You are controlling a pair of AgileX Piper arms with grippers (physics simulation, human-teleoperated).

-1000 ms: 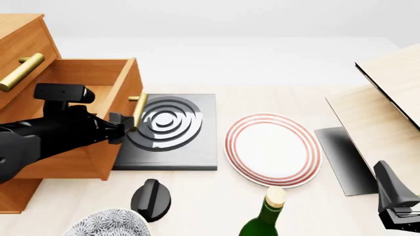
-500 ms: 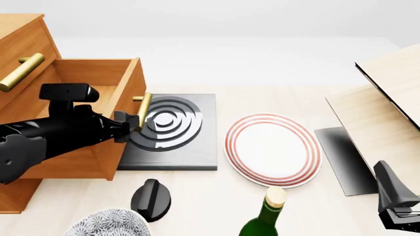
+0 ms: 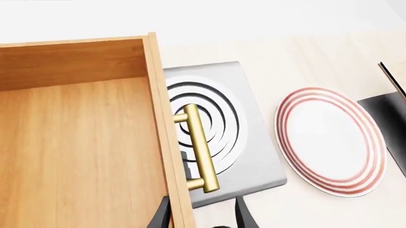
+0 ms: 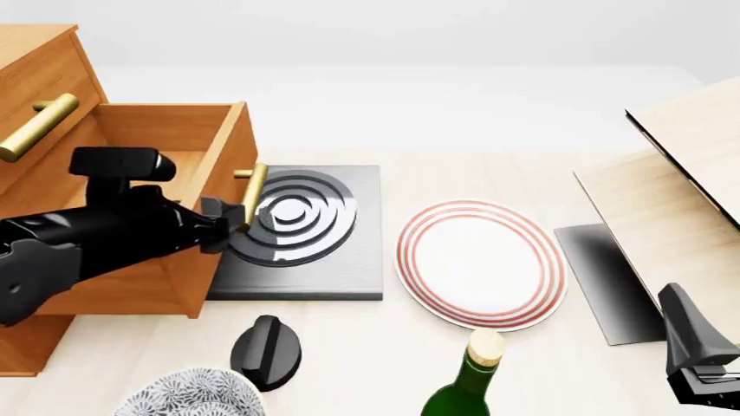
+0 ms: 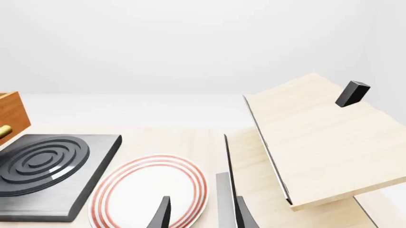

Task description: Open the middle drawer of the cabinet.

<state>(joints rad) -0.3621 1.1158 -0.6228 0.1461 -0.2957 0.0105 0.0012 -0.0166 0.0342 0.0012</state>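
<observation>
On the pale wooden bench [image 4: 382,347] before a blank white wall, the middle drawer [image 4: 162,173] stands pulled out of the cabinet [image 4: 35,69], the left gripper [image 4: 225,218] jaws spread astride its handle [image 3: 198,147], right gripper [image 5: 198,213] jaws open, empty.

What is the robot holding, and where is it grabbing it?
The left gripper has its fingers either side of the lower end of the middle drawer's brass handle; actual contact can't be told. The right gripper holds nothing.
</observation>
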